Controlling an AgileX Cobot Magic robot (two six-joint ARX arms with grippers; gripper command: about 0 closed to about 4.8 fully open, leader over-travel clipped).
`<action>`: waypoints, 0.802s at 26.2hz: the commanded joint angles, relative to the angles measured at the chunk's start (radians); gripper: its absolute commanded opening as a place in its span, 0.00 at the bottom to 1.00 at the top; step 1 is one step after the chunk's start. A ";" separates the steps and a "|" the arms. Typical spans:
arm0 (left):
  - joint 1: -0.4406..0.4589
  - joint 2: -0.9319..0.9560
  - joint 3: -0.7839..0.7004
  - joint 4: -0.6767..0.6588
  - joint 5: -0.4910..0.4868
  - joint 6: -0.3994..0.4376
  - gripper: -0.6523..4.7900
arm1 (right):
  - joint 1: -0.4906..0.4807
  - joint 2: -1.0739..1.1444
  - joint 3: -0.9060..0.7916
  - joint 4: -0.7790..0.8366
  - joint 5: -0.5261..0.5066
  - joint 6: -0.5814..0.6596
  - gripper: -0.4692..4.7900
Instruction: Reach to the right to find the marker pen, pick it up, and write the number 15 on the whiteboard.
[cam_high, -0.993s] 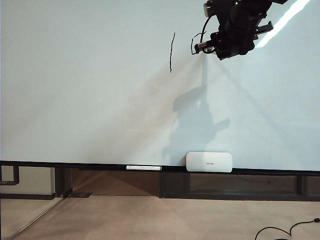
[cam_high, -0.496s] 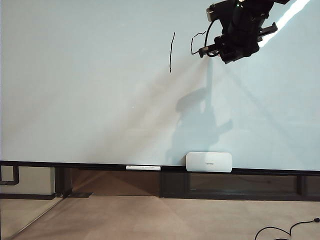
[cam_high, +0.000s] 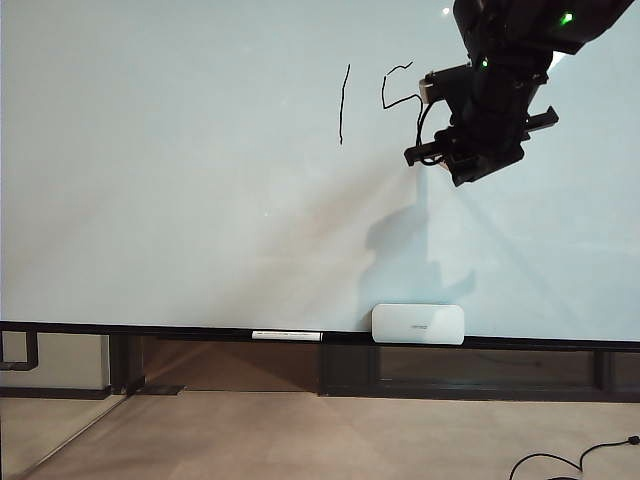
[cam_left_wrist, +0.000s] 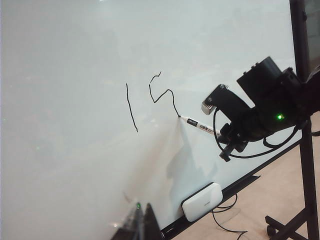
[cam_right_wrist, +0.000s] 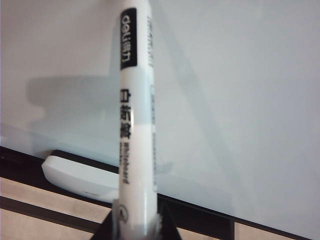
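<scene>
Comparing with a second earlier, I saw the right gripper (cam_high: 432, 155) had dropped lower on the whiteboard (cam_high: 180, 200), jaws closed on the marker pen (cam_left_wrist: 199, 126) — tip touching the board, the number 15 (cam_left_wrist: 150, 100) with its "5" part-drawn, bowl unfinished. Open board lay below and rightward; the white box (cam_high: 418, 324) sat on the bottom rail. Left gripper (cam_left_wrist: 140, 220) hung back higher up, fingers seemingly together — I couldn't tell.

The marker pen (cam_right_wrist: 134, 115) carries "deli" on a black band and "Whiteboard" lower down its barrel. On the whiteboard (cam_high: 180, 200), a hand-drawn "1" (cam_high: 343, 104) stands beside an unfinished "5" (cam_high: 398, 85).
</scene>
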 joint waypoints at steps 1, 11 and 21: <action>0.000 -0.002 0.003 0.018 -0.002 0.004 0.11 | -0.001 -0.005 0.005 0.060 -0.002 0.013 0.09; 0.000 -0.002 0.003 0.018 -0.002 0.004 0.11 | 0.019 -0.005 0.006 0.111 -0.163 0.013 0.09; 0.000 -0.028 0.003 0.012 -0.094 0.004 0.11 | 0.042 -0.041 0.005 0.055 -0.171 0.013 0.09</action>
